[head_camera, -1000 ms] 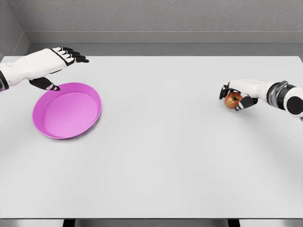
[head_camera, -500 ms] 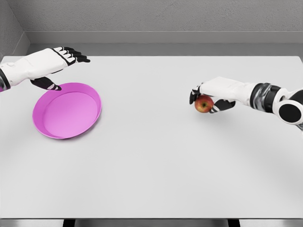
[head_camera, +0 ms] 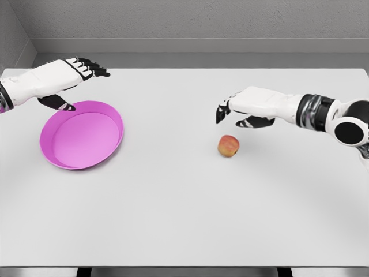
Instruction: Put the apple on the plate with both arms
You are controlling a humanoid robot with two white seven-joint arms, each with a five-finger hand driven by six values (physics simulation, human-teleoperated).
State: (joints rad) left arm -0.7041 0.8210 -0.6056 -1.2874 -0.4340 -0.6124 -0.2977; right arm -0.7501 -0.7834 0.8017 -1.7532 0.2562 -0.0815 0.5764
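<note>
The apple (head_camera: 229,146) lies on the white desk (head_camera: 184,219), a little right of the middle and nearer the far edge than the near one, red with a yellowish patch, touching neither hand. The right hand (head_camera: 242,107) hangs just beyond and above it, its arm reaching in from the right edge; the dark fingertips (head_camera: 222,112) droop loosely and grasp nothing, and a clear gap shows between them and the fruit. The pink plate (head_camera: 82,134) sits toward the left edge of the desk, well apart from the apple, with only bare desk surface between the two. The left hand (head_camera: 63,78) is held over the far left corner, above the plate's far rim, fingers stretched out flat toward the right and holding nothing; its thumb (head_camera: 60,104) points down just over the rim, though whether it touches cannot be told. Behind the far edge of the desk runs a grey wall (head_camera: 196,20) with a pale ledge along its foot.
</note>
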